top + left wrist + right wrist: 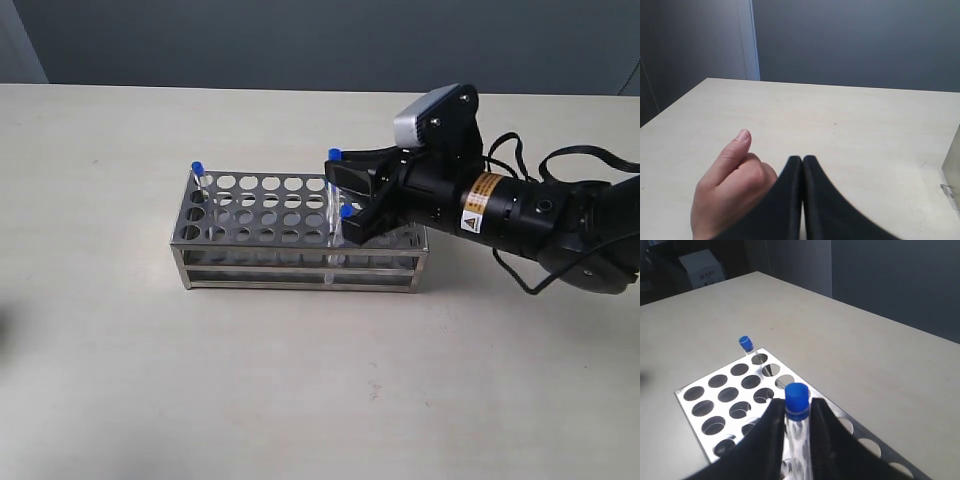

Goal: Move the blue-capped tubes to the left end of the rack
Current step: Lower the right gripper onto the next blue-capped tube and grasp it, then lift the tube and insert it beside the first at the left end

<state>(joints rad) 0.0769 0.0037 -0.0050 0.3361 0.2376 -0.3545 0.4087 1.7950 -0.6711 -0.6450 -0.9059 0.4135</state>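
The steel rack [260,236] lies mid-table. One blue-capped tube [198,168] stands in the back row at its left end. My right gripper [342,190] reaches over the rack's right part, where two more blue caps [335,154] [347,212] show at its fingers. In the right wrist view the gripper [797,407] is shut on a blue-capped tube [797,401] held upright over the rack [695,410]; the far tube [745,343] stands at the end. A fourth tube is out of view. My left gripper [803,159] is shut and empty, off to the side.
A human hand [732,185] rests on the table right beside my left gripper's fingers. A steel corner of the rack [952,172] shows at the edge of the left wrist view. Black cables [520,150] trail behind the right arm.
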